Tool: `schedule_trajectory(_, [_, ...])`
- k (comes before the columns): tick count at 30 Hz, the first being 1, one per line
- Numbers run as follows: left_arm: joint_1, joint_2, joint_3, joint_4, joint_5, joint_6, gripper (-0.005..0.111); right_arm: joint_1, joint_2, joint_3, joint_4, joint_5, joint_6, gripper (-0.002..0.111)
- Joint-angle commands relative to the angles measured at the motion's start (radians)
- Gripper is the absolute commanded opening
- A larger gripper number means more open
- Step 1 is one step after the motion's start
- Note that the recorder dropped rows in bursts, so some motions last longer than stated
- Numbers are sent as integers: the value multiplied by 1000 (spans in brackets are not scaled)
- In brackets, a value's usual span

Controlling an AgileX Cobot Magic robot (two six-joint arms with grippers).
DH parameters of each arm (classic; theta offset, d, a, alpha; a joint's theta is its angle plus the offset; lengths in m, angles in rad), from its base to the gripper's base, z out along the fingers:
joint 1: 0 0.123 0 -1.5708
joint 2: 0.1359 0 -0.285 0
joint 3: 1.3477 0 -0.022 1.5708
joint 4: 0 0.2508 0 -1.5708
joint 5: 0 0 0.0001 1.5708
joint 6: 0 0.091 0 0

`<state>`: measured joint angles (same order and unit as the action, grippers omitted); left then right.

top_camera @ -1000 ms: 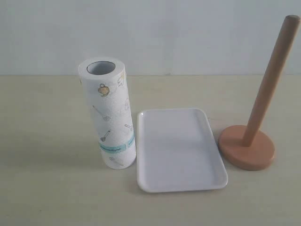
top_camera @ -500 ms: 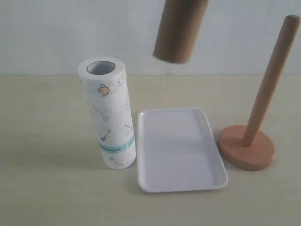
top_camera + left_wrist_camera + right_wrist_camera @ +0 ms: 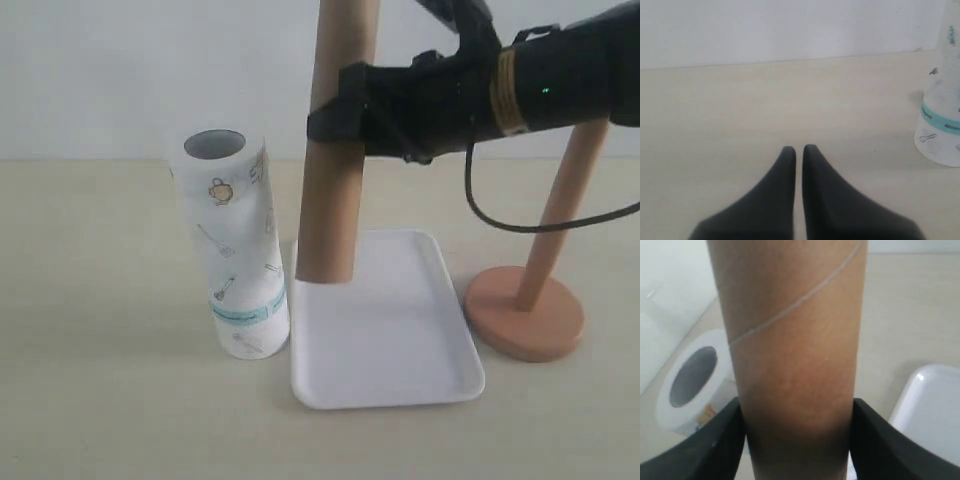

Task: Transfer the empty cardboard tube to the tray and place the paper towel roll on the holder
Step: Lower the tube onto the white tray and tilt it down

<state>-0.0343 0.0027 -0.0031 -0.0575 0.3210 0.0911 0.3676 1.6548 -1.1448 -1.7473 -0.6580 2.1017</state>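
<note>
The right tool (image 3: 338, 115) reaches in from the right and pinches the cardboard tube (image 3: 330, 210) partway up its length. Its two dark fingers (image 3: 715, 440) press against opposite sides of the brown wall, as the right wrist view shows. The tube stands nearly upright, extending above the grip and out of the top of the exterior view. Its lower end is below the tool, over the far left corner of the tray (image 3: 400, 340). That end hangs above the tray and does not rest on it. The paper towel roll (image 3: 238, 270) stands on end on the worktop (image 3: 100, 350) just left of the tray and just beside the tube, with its hollow core facing up. The holder (image 3: 525, 315) stands to the right of the tray, its round base on the worktop and its dowel rising behind the right arm. The left tool (image 3: 799, 150) is away from all this, its fingers pressed together and holding nothing, over bare worktop with the roll off to one side.
</note>
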Motion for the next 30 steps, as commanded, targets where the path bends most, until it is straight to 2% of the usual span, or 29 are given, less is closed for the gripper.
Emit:
schedule_trajectory(1, [4,-3,3,-3,-6,2,4,-15,60,-6,3,-51,-2,0])
schedule_trajectory(7, [4,-3,3,-3,-6,2,4,-67,112,-3,3,-165,-2,0])
schedule_trajectory(17, [4,-3,3,-3,-6,2,4,-70,211,5,3,-160,-8,0])
schedule_trajectory(25, [4,-3,3,-3,-6,2,4,-64,255,7,3,-85,-11,0])
schedule_trajectory(30, [4,-3,3,-3,-6,2,4,-1,255,7,3,37,-6,0])
